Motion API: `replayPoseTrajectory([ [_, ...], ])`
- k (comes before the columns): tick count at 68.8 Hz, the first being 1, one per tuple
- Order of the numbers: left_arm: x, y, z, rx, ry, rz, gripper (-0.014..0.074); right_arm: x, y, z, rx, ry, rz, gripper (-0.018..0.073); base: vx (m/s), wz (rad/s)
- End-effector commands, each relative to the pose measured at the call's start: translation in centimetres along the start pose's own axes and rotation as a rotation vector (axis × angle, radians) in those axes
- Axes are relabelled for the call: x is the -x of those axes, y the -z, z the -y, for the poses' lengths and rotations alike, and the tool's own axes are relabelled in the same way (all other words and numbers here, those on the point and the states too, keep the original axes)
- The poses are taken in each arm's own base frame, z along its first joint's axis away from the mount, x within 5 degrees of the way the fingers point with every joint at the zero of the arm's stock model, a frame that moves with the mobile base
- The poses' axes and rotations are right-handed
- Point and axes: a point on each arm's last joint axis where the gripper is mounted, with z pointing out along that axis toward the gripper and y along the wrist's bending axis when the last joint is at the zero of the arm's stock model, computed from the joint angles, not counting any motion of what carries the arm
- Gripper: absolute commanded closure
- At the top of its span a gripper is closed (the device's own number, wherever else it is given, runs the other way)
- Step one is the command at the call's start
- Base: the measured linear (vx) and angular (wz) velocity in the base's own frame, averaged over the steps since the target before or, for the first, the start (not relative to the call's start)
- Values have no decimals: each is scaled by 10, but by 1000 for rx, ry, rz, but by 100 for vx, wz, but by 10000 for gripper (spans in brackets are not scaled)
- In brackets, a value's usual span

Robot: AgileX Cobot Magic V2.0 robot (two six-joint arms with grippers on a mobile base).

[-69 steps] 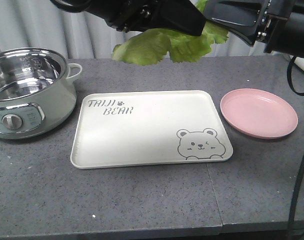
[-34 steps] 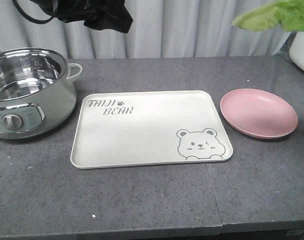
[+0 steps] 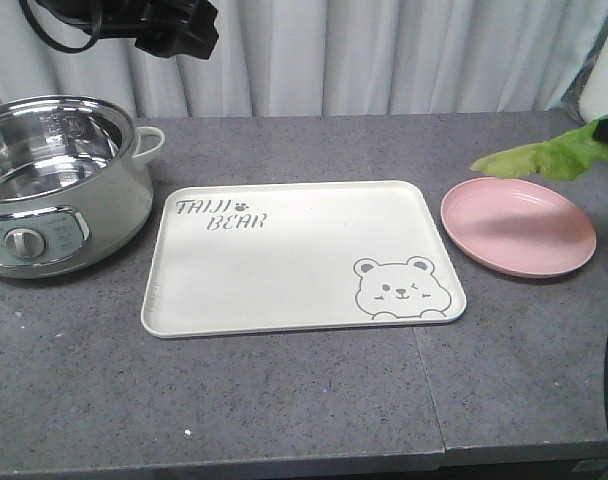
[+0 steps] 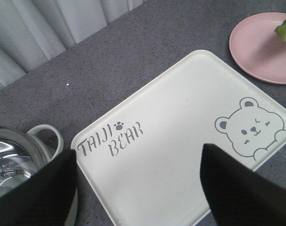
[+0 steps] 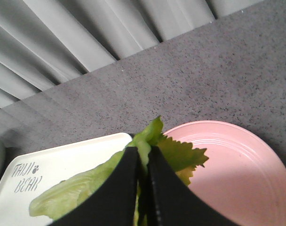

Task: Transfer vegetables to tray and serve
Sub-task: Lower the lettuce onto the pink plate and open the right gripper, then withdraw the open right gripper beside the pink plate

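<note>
The vegetables (image 3: 550, 156), ruffled green lettuce leaves, hang in the air at the far right, above the back right rim of the pink plate. My right gripper (image 5: 143, 153) is shut on the vegetables (image 5: 77, 193), with leaves sticking out on both sides of its black fingers. Only a dark tip of this gripper shows at the front view's right edge. The cream tray (image 3: 284, 290) with the bear face lies flat mid-table with nothing on it. My left gripper (image 4: 137, 150) hovers high over the tray (image 4: 171, 136), open and holding nothing.
A pink round plate (image 3: 519, 232) sits right of the tray. A steel electric pot (image 3: 54, 180) with a pale green shell stands at the left. Grey curtains hang behind the table. The left arm (image 3: 169, 25) is at the upper left.
The lettuce has travelled from above the tray's back edge to the right and then down toward the pink plate. The left arm has pulled back to the upper left.
</note>
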Motion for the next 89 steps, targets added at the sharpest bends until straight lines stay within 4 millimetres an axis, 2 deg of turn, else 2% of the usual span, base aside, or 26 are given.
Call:
replayPoseTrajectory([
  [1, 6, 19, -1, 5, 12, 76, 62, 18, -6, -11, 70, 25, 53, 544, 0, 0],
  [11, 6, 15, 0, 4, 11, 67, 62, 21, -38, -12, 66, 90, -11, 533, 0, 0],
  [23, 6, 15, 0, 4, 11, 67, 62, 19, -56, -1, -50, 104, -85, 460, 0, 0],
  [31, 6, 12, 0, 4, 11, 61, 62, 8, -62, 11, -86, 95, -170, 331, 0, 0],
  [39, 6, 11, 0, 3, 11, 59, 62, 3, -61, 16, -134, 128, -236, 135, 0, 0],
  [45, 6, 11, 0, 3, 11, 59, 62, 6, -57, 18, -179, 146, -249, 70, 0, 0],
  [68, 6, 11, 0, 3, 11, 59, 62, 38, -36, 8, -337, 132, -293, 87, 0, 0],
  [78, 6, 11, 0, 3, 11, 59, 62, 35, -29, 14, -435, 92, -356, 95, 0, 0],
  [89, 6, 11, 0, 3, 11, 59, 62, 29, -30, 17, -440, 74, -406, 95, 0, 0],
])
